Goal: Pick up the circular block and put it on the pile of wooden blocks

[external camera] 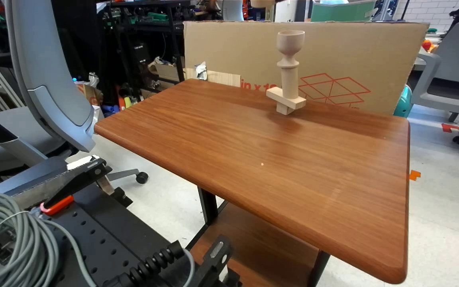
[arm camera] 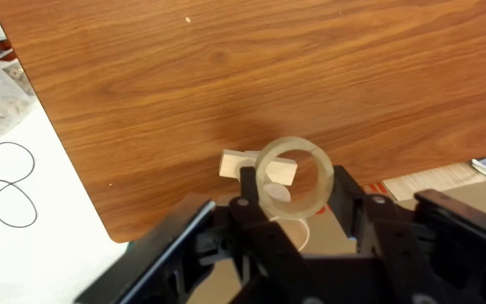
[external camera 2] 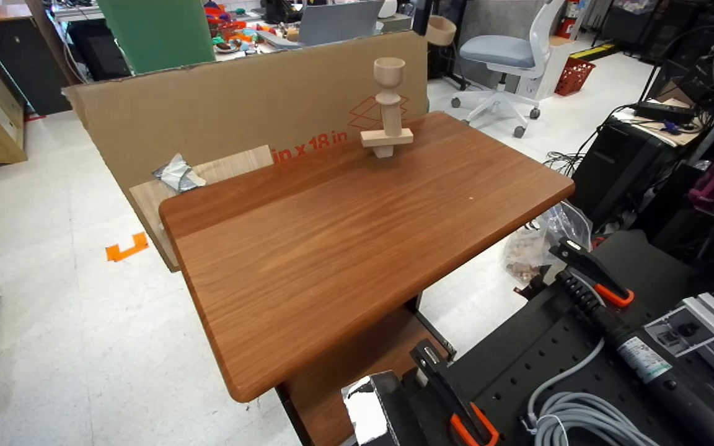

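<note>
The circular block [arm camera: 295,210] is a light tan ring with a hollow centre. My gripper [arm camera: 295,173] is shut on it, one finger on each side. The ring also shows high at the top in an exterior view [external camera 2: 441,31] and, cut by the top edge, in an exterior view [external camera: 263,3]. The pile of wooden blocks [external camera: 290,81] stands upright near the table's edge: small foot, crosswise flat block, column and cup-shaped top. It also shows in an exterior view [external camera 2: 391,118]. In the wrist view the ring and finger partly hide the pile [arm camera: 281,172]. The ring is apart from it, higher up.
The pile stands on a brown wooden table [external camera: 253,159]. A large cardboard box [external camera 2: 239,105] stands upright along the edge behind the pile. A black perforated cart [external camera 2: 518,371] with cables and clamps stands at the opposite side. A grey chair [external camera: 54,79] is beside the table.
</note>
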